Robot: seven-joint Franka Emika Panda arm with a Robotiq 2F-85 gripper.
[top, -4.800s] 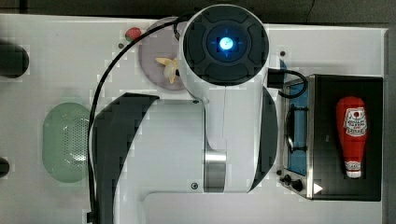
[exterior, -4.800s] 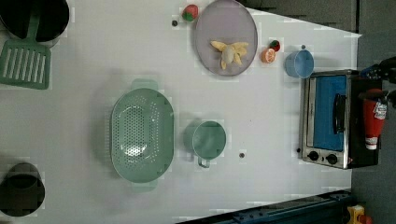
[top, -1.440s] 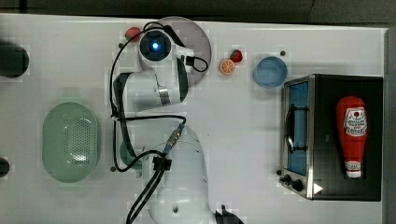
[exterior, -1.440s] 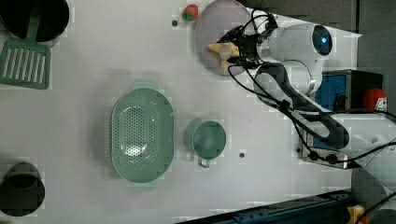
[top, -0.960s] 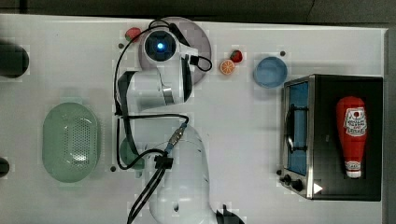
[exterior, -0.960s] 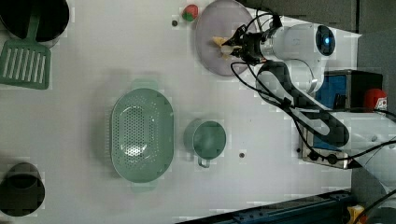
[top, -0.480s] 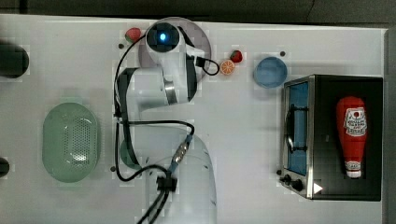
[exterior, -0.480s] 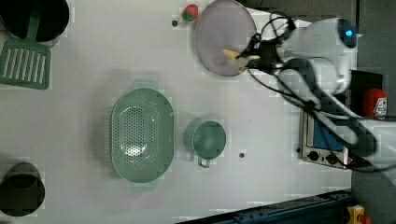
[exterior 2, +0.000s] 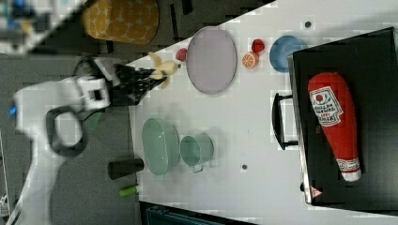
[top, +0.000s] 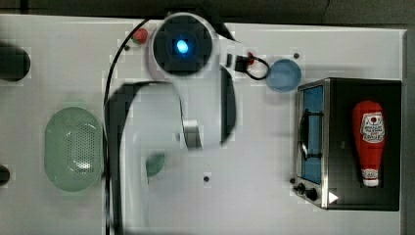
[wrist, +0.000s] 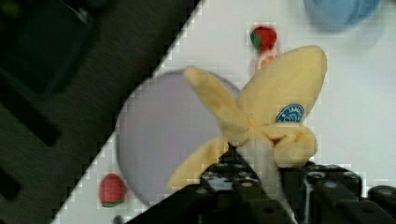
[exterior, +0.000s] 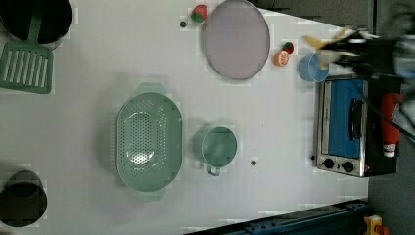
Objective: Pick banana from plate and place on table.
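Observation:
My gripper (wrist: 254, 163) is shut on the banana (wrist: 275, 112), a pale yellow peeled fruit whose peel strips splay out above the black fingers. The arm holds it raised in the air. Below it lies the grey-lavender plate (wrist: 149, 140), bare. In the left view the banana (exterior: 327, 43) hangs in the gripper (exterior: 342, 49) at the left view's right, above the blue bowl, and the plate (exterior: 237, 39) lies bare on the white table (exterior: 274, 122). In the right view the banana (exterior 2: 163, 69) sticks out of the gripper (exterior 2: 149, 76), to the right view's left of the plate (exterior 2: 211, 60).
By the plate sit an orange slice (exterior: 281, 58), strawberries (exterior: 198, 12) and a blue bowl (top: 284, 75). A green strainer (exterior: 149, 142) and green cup (exterior: 219, 146) stand mid-table. A toaster oven (exterior: 342, 127) with a ketchup bottle (top: 370, 142) is at the top view's right.
The arm has risen and carried the banana off the plate toward the left view's right. The plate now lies bare.

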